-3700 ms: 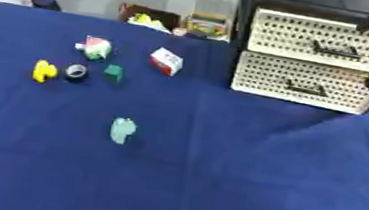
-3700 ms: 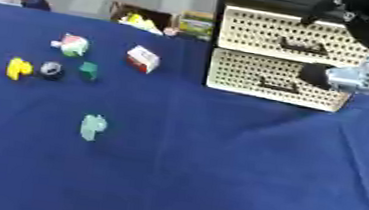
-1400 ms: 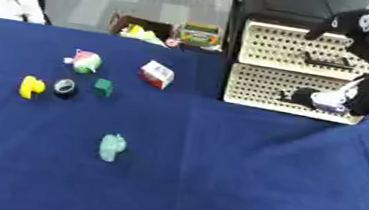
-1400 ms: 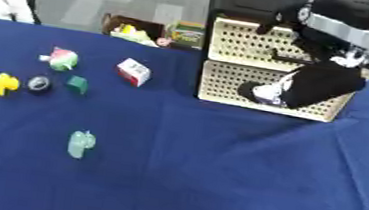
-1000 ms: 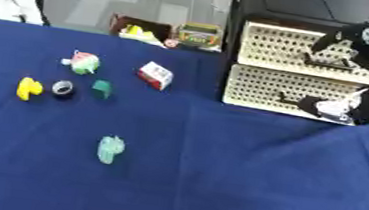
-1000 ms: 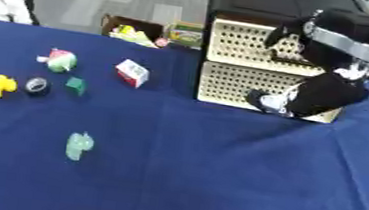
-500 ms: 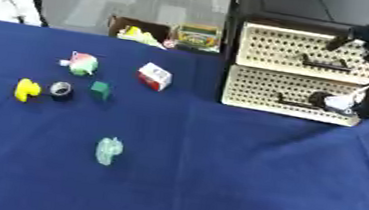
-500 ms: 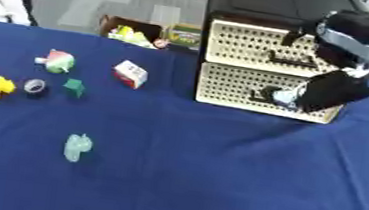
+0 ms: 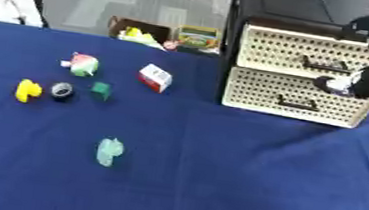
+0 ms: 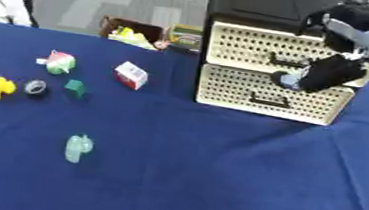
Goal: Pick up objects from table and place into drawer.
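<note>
- The robot's right hand (image 10: 320,73), black with a pale fingertip, hangs in front of the cream perforated plastic two-drawer cabinet (image 10: 245,87), about where the upper drawer meets the lower. Whether its fingers are curled or straight I cannot tell, and it seems to hold nothing.
- My guess is that it is there to reach a dark handle (image 10: 286,63): both drawers look closed, so one must open before anything goes in.
- The left hand shows in neither view.
- The objects to be moved lie on the blue cloth-covered table (image 9: 214,181), well apart from the cabinet, on the robot's left.
- Nearest the cabinet is a small white-and-red box (image 9: 155,77), set askew.
- Further left: a round pink-and-green toy (image 9: 81,64), a small dark green block (image 9: 100,90), a dark ring-like piece (image 9: 62,91) and a yellow toy (image 9: 27,91).
- A pale green elongated figure (image 9: 109,151) lies alone, nearer the robot, its long axis running roughly towards and away from it.
</note>
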You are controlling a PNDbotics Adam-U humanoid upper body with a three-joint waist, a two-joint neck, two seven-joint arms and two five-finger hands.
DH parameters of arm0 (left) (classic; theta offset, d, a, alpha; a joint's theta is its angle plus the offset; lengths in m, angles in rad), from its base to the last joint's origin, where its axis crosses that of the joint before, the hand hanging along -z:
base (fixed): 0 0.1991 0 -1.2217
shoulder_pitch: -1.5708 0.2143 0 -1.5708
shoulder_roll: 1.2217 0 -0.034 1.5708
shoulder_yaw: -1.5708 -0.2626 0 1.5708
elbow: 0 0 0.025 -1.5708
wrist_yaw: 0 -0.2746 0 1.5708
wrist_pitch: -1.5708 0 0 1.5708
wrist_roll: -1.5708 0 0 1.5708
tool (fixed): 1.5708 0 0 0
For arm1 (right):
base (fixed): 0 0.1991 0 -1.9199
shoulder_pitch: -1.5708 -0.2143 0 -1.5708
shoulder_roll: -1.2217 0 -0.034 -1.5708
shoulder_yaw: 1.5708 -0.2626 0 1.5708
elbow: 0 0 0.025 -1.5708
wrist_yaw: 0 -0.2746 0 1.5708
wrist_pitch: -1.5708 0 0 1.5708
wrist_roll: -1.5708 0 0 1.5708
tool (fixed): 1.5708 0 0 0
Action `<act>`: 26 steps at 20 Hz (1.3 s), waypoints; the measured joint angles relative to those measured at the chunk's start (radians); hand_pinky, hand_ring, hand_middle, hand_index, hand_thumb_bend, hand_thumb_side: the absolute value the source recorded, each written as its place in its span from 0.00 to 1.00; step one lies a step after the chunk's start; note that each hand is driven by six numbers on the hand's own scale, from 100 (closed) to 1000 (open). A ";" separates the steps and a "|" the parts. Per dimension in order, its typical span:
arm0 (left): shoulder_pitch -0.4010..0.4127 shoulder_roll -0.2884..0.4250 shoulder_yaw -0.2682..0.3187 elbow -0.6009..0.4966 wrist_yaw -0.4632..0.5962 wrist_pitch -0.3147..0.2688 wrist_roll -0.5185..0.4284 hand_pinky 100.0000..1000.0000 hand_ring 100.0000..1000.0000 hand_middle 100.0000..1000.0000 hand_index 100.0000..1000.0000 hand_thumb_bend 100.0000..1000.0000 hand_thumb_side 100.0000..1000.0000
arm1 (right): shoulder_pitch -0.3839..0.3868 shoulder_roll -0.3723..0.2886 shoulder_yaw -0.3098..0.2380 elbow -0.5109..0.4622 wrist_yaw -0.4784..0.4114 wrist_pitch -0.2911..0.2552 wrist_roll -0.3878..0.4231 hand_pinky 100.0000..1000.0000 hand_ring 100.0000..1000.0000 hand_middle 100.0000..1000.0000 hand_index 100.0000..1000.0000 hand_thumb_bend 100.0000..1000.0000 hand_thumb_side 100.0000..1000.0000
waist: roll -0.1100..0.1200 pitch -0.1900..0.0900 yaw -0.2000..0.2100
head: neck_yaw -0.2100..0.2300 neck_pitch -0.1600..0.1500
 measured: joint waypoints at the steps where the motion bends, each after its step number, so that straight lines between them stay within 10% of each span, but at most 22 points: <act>1: 0.000 0.000 0.000 0.000 0.000 0.000 0.000 0.42 0.54 0.66 0.86 0.00 0.79 | -0.004 0.006 0.006 0.015 0.004 -0.002 0.002 0.00 0.06 0.00 0.85 0.38 0.45 | 0.000 0.001 0.001 | -0.001 -0.002; 26: 0.001 -0.002 0.006 0.000 -0.003 -0.003 0.006 0.42 0.54 0.66 0.86 0.00 0.80 | -0.054 0.089 0.029 0.213 0.095 -0.007 0.007 0.00 0.06 0.00 0.86 0.37 0.45 | -0.002 0.015 0.012 | -0.017 -0.009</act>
